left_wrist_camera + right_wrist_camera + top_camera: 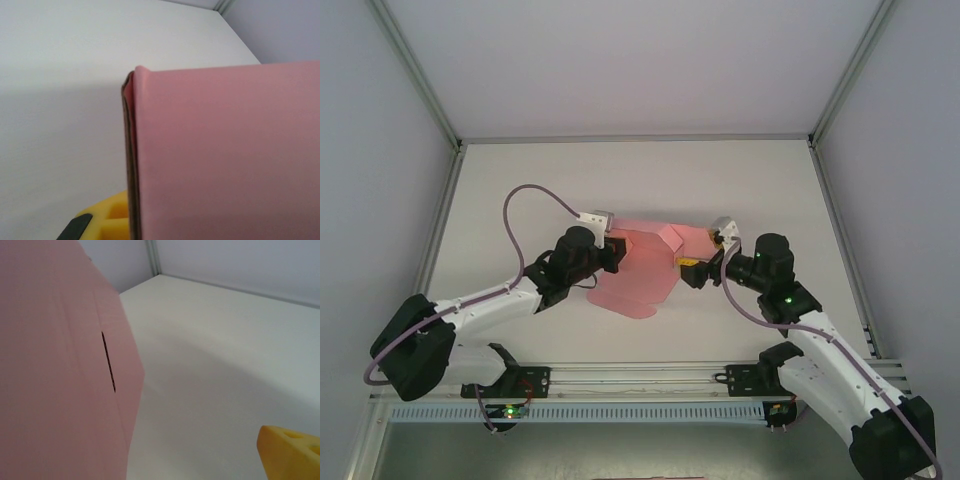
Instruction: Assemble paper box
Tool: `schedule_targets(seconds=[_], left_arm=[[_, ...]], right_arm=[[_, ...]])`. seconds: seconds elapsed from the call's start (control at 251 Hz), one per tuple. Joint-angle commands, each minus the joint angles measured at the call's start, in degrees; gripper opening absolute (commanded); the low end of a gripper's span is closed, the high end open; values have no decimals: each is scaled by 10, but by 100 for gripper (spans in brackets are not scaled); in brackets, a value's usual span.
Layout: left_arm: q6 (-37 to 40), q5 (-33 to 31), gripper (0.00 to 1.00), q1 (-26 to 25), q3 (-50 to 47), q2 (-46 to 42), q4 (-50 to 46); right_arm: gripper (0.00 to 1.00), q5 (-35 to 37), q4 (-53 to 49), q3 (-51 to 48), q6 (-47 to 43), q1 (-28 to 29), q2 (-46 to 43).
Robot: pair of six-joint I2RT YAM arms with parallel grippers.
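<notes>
Clamping the left edge of the paper box (645, 258) with the left gripper (616, 252), jaws pressed together on the pink card; showing, in the left wrist view, a folded edge upright beside a yellow finger (107, 220); holding the sheet up over the middle of the table (520, 180), one flap hanging toward the near edge; holding the right gripper (692, 268) spread wide just beside the box's right edge, its yellow fingertip (290, 452) standing apart from the card.
</notes>
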Motion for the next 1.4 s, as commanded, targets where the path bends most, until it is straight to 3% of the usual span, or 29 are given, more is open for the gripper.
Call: schedule_targets(seconds=[0.0,0.108,0.275,0.483,0.71,0.89,1.05,1.205,1.397], left_arm=[[59,70,0,-12,22,8,37],[47,74,0,-12,24,12,50],[31,66,0,-12,31,22,72],[52,99,0,-13,42,28,99],[71,123,0,-15,66,26,91],[61,71,0,-17,69,22,67],[55,41,0,-18,55,20,57],[52,-21,0,-18,42,15,34],[49,-16,0,-19,39,21,42]], right_arm=[[99,35,21,21,-21,19,2],[98,74,24,21,-24,33,4],[98,202,34,11,-27,74,7],[98,164,37,9,-16,84,54],[98,244,39,10,0,100,95],[98,297,56,0,4,114,69],[98,393,76,-28,61,114,-1],[98,388,51,-43,59,112,-77],[98,349,8,-35,63,110,-90]])
